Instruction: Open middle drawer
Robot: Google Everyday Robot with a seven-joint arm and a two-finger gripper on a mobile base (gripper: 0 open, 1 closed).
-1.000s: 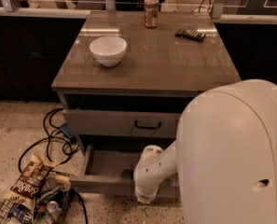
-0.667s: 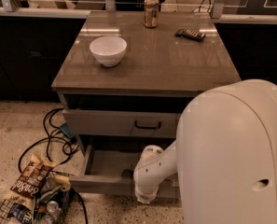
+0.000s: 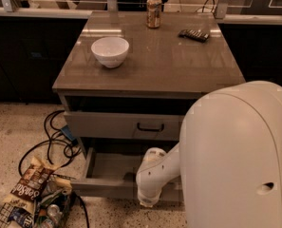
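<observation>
The middle drawer point(image 3: 109, 167) is pulled out below the uppermost drawer front point(image 3: 124, 126), and its plain grey tray shows inside. Its front panel point(image 3: 102, 188) faces me low in the view, and its handle is hidden behind my arm. My gripper point(image 3: 147, 201) is at the end of the white wrist point(image 3: 152, 175), down against the middle of that drawer's front edge. The lowest drawer is out of view.
On the cabinet top point(image 3: 178, 65) stand a white bowl point(image 3: 110, 51), a drink can point(image 3: 154, 11) and a black remote point(image 3: 193, 34). Black cables point(image 3: 55, 137) and a wire basket with snack bags point(image 3: 29, 194) lie on the floor at left. My white arm housing point(image 3: 235, 160) fills the right.
</observation>
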